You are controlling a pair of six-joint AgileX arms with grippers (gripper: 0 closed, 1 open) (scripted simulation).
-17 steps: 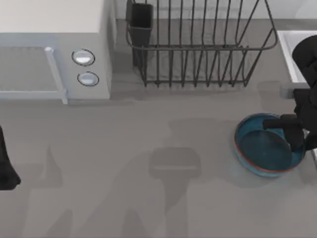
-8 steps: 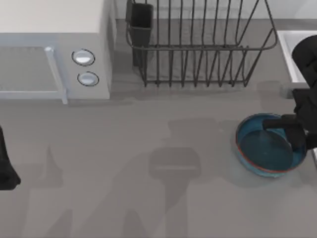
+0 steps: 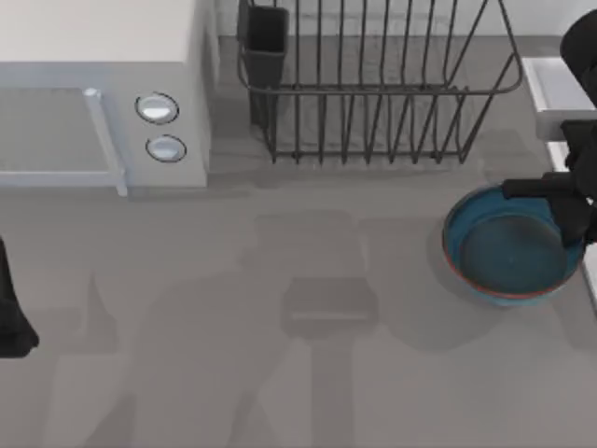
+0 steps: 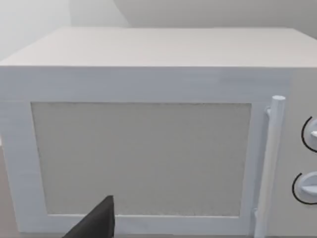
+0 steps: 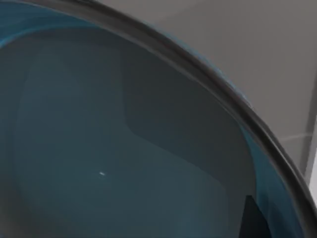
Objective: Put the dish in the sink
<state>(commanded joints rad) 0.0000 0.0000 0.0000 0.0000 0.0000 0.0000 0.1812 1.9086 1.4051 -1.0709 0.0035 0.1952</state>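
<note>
The fingers of the right gripper [image 3: 567,207] are seen clamped on the right part of the rim of the dish [image 3: 504,252], one dark finger lying across the bowl's upper right edge in the top view. The dish is carried at the right side of the table [image 3: 280,373], close in front of the dark wire dish rack [image 3: 373,93] and just left of the white edge at the frame's right border. Its shadow is cast on the grey surface below and to the left of it. In the right wrist view the dish [image 5: 124,148] is shown from close by, with its dark blue inside, its thin dark rim running diagonally, and grey table beyond it.

The sink [image 3: 550,89] is seen at the top right corner of the top view, behind the right arm, as a white raised rim beside the rack's right end. The dish is set apart from it, nearer the front of the table.

The left gripper [image 3: 14,317] is parked at the far left edge of the table, in front of the white microwave [image 3: 103,103]. Whether its fingers are apart or together cannot be told. In the left wrist view a single dark fingertip [image 4: 96,223] is seen low in front of the microwave [image 4: 148,148] and its closed door, handle and two dials.
</note>
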